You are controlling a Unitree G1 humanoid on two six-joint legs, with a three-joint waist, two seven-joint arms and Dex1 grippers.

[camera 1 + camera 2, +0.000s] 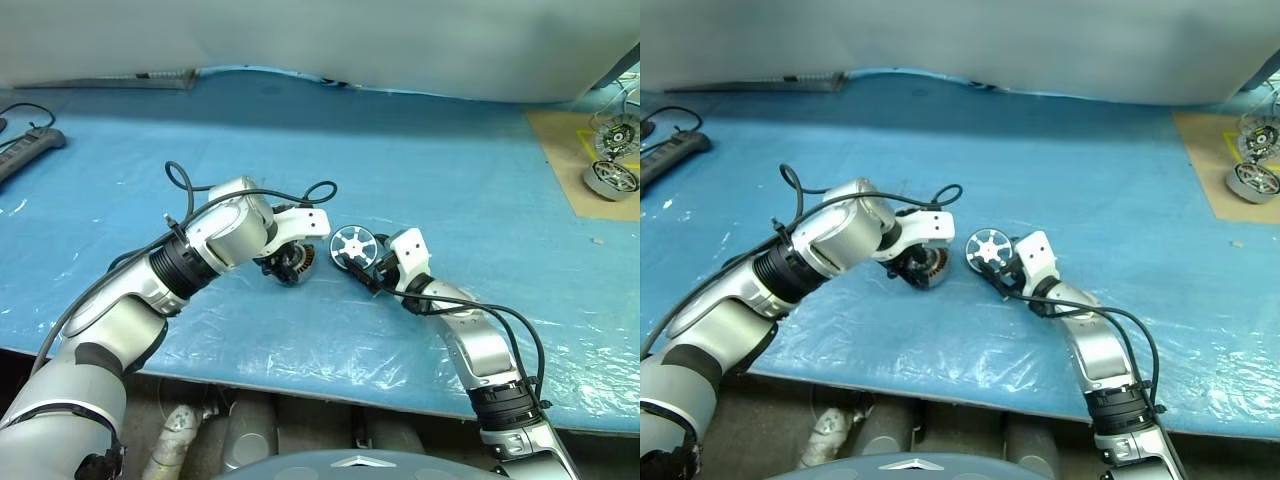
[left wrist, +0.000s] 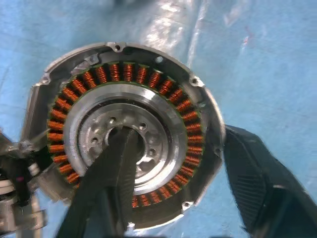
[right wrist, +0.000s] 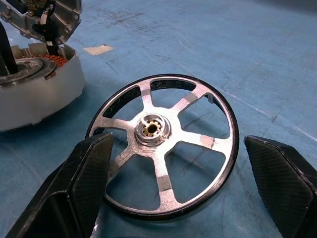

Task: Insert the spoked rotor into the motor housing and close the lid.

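While left hand (image 1: 290, 262) straddles motor housing (image 2: 124, 139), right hand (image 3: 188, 183) open around spoked rotor (image 3: 161, 144).

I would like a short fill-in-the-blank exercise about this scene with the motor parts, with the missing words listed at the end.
1. The shiny silver spoked rotor lies flat on the ____ table cover.
2. It lies between the two black fingers of the ____ gripper.
3. The round grey metal motor housing shows a ring of ____-coloured windings.
4. One finger of the left gripper crosses the housing's silver ____.

Missing words: blue; right; copper; centre
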